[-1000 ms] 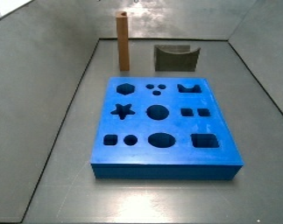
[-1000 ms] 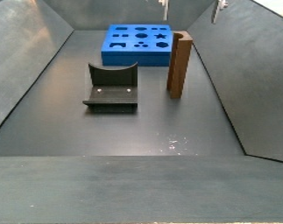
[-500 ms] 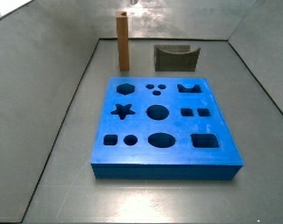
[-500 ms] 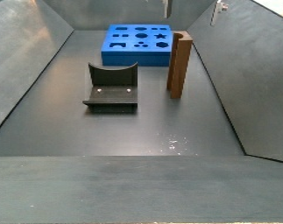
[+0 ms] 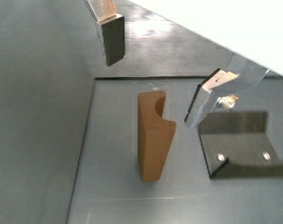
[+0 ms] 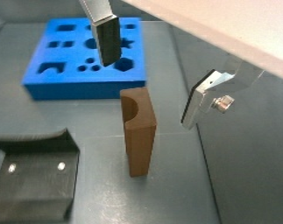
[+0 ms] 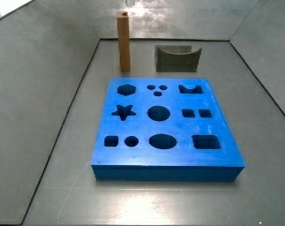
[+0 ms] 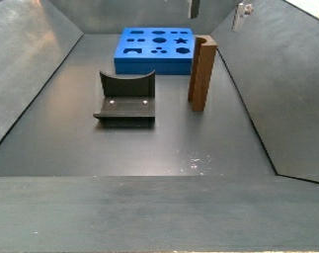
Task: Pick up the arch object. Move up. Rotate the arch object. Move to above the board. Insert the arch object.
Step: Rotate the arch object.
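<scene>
The arch object [image 7: 124, 42] is a tall orange-brown slab standing upright on the grey floor, beyond the far end of the board [image 7: 168, 168]. Both wrist views show its curved notch at the upper end [image 5: 154, 131] [image 6: 138, 127]. My gripper [image 5: 155, 87] [image 6: 150, 92] hangs open above the slab's top, one finger on each side and well apart from it, holding nothing. In a side view only the fingertips [image 8: 193, 9] show, at the frame's upper edge over the arch object [image 8: 201, 71]. The bright-blue board [image 8: 128, 65] [image 6: 61, 83] lies flat with its dark cut-outs facing up.
The fixture [image 8: 126, 97] [image 7: 177, 58], a dark bracket with a curved notch on a base plate, stands beside the arch object; it also shows in both wrist views [image 5: 243, 144] [image 6: 32, 175]. Sloping grey walls [image 7: 50, 53] enclose the floor.
The fingertips at the upper edge of a side view have shifted slightly closer together. The arch object, board and fixture have not moved.
</scene>
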Robot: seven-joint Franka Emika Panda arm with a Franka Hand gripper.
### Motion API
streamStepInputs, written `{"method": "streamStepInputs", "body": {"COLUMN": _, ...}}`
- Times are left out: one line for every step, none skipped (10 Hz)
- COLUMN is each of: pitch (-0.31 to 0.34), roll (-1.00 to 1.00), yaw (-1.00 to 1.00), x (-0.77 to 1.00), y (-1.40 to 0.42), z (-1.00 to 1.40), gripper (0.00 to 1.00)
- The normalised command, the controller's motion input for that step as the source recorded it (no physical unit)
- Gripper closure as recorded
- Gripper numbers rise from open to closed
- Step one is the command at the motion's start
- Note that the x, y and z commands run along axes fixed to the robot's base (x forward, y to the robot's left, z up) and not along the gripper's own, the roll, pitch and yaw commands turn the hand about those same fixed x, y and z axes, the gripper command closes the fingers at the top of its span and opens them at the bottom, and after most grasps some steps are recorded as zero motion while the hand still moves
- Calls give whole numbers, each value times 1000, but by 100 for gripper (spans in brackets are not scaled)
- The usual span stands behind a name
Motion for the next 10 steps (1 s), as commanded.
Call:
{"method": "streamStepInputs", "body": {"pitch": 19, "roll": -14, "yaw": -1000, "x": 27, "y": 10, "z": -25, "gripper": 0}}
{"method": "streamStepInputs", "body": {"pitch": 21, "roll": -16, "yaw": -1000, "x": 27, "y": 10, "z": -24, "gripper": 0}}
{"method": "streamStepInputs", "body": {"pitch": 23, "roll": -17, "yaw": -1000, "x": 27, "y": 10, "z": -24, "gripper": 0}}
{"method": "streamStepInputs", "body": {"pitch": 25, "roll": -19, "yaw": -1000, "x": 27, "y": 11, "z": -24, "gripper": 0}}
{"method": "streamStepInputs", "body": {"pitch": 30, "roll": -22, "yaw": -1000, "x": 27, "y": 11, "z": -24, "gripper": 0}}
{"method": "streamStepInputs", "body": {"pitch": 34, "roll": -26, "yaw": -1000, "x": 28, "y": 11, "z": -24, "gripper": 0}}
{"method": "streamStepInputs", "body": {"pitch": 42, "roll": -32, "yaw": -1000, "x": 28, "y": 11, "z": -23, "gripper": 0}}
{"method": "streamStepInputs", "body": {"pitch": 48, "roll": -37, "yaw": -1000, "x": 28, "y": 11, "z": -22, "gripper": 0}}
{"method": "streamStepInputs", "body": {"pitch": 52, "roll": -40, "yaw": -666, "x": 29, "y": 11, "z": -20, "gripper": 0}}
{"method": "streamStepInputs", "body": {"pitch": 51, "roll": -40, "yaw": -511, "x": 30, "y": 11, "z": -19, "gripper": 0}}
